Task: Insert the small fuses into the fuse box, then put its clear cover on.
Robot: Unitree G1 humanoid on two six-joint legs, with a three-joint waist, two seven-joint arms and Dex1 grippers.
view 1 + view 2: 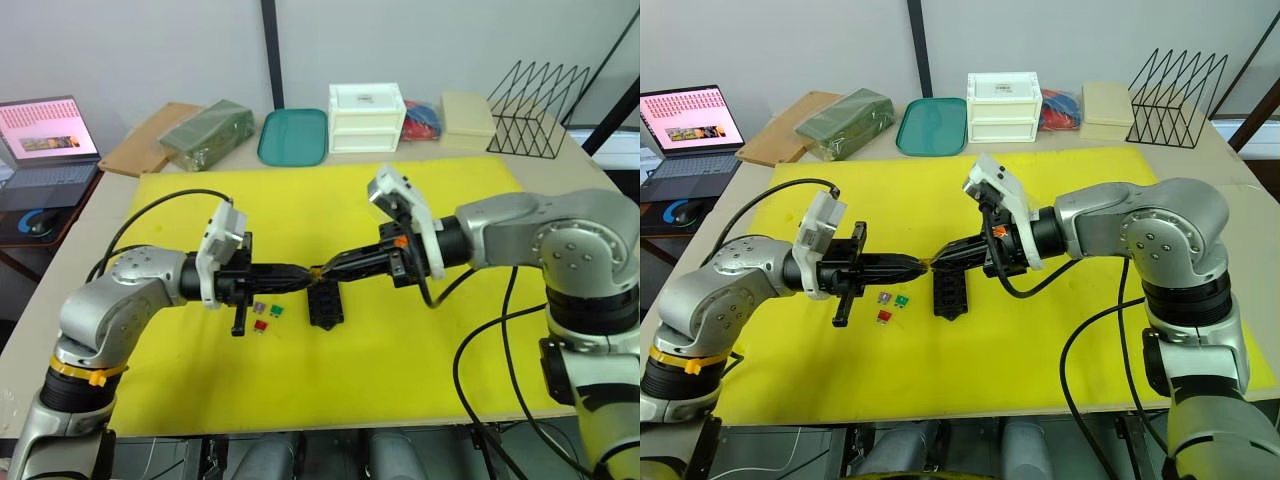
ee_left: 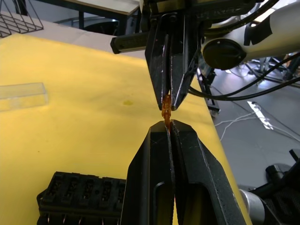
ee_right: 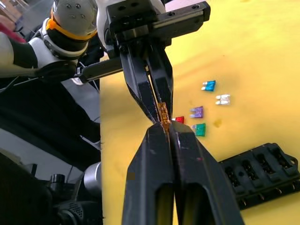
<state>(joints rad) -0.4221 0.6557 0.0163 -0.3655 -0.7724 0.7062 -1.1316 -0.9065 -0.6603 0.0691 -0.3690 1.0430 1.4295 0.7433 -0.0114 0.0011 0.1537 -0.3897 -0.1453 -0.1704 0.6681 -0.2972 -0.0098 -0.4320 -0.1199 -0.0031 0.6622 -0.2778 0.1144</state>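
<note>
My left gripper (image 1: 304, 272) and right gripper (image 1: 329, 267) meet tip to tip just above the black fuse box (image 1: 326, 305) in the middle of the yellow mat. Both are shut on one tan fuse (image 2: 166, 112), each pinching an opposite end. Purple (image 1: 259, 308), green (image 1: 275, 313) and red (image 1: 260, 326) small fuses lie on the mat left of the box. The right wrist view adds a blue fuse (image 3: 208, 85) and a pale one (image 3: 223, 99) beside them. The clear cover (image 2: 21, 96) lies flat on the mat, apart from the box, in the left wrist view.
The yellow mat (image 1: 400, 340) covers most of the table. Along the back stand a teal tray (image 1: 293, 137), a white drawer box (image 1: 367, 117), a black wire rack (image 1: 535, 95) and a green package (image 1: 208, 132). A laptop (image 1: 45, 140) sits on a side table at far left.
</note>
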